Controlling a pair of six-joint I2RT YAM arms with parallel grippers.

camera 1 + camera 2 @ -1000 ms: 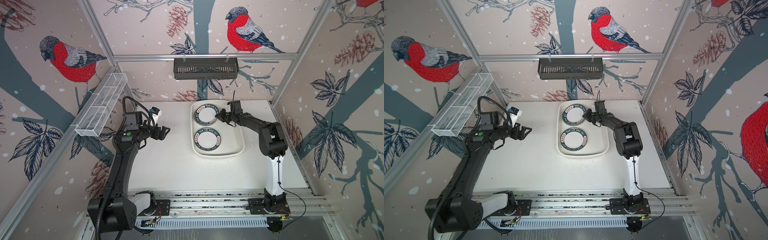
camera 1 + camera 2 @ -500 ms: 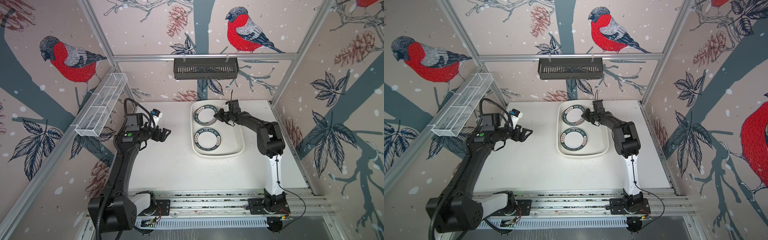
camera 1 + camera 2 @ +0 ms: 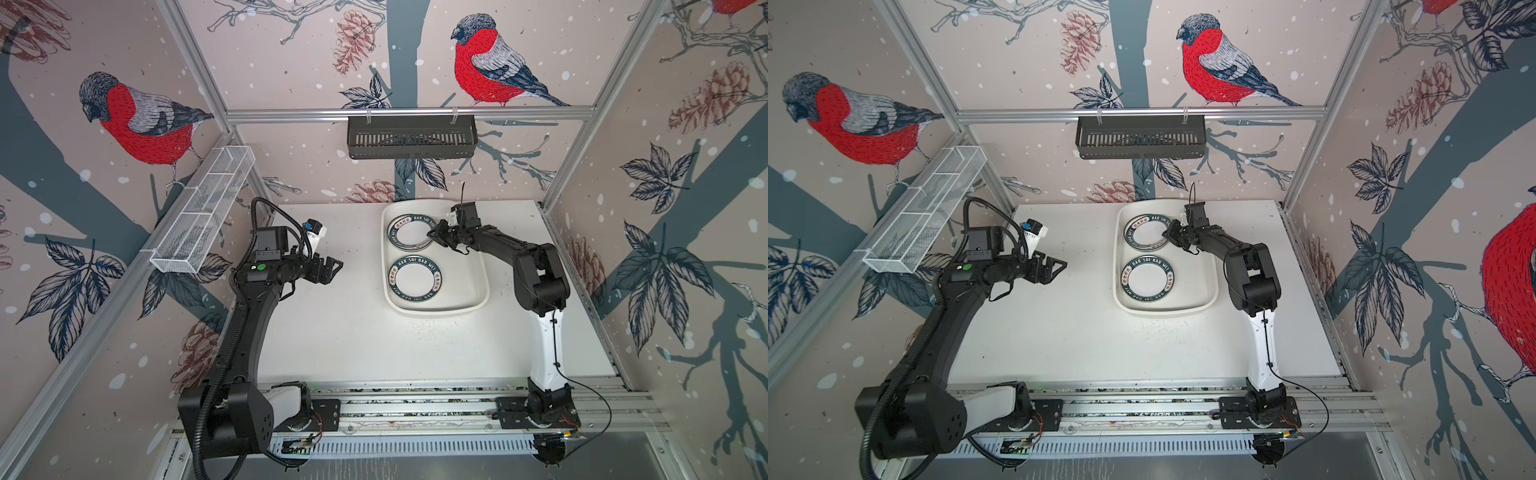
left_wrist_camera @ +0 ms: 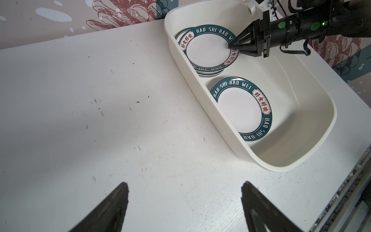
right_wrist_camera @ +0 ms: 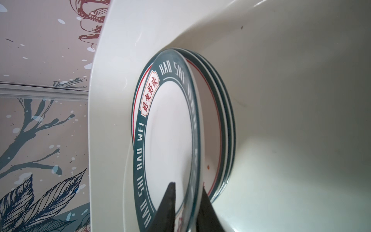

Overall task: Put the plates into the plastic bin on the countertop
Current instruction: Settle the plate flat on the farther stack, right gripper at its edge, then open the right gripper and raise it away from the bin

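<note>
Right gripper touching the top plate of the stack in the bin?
Cannot tell. In the right wrist view the right gripper straddles the rim of the top plate; contact unclear.

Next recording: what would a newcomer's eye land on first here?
The loud bullfinch wallpaper on the walls, then the white plastic bin at the back of the countertop, holding a stack of green-rimmed plates and a single plate nearer the front. The right gripper straddles the rim atop that stack, while the left gripper hangs wide open over the countertop.

Plates [image 4: 208,50] glossy, glazed; plastic bin [image 4: 301,112] smooth, satin; countertop [image 4: 100,100] matt, scuffed.
</note>
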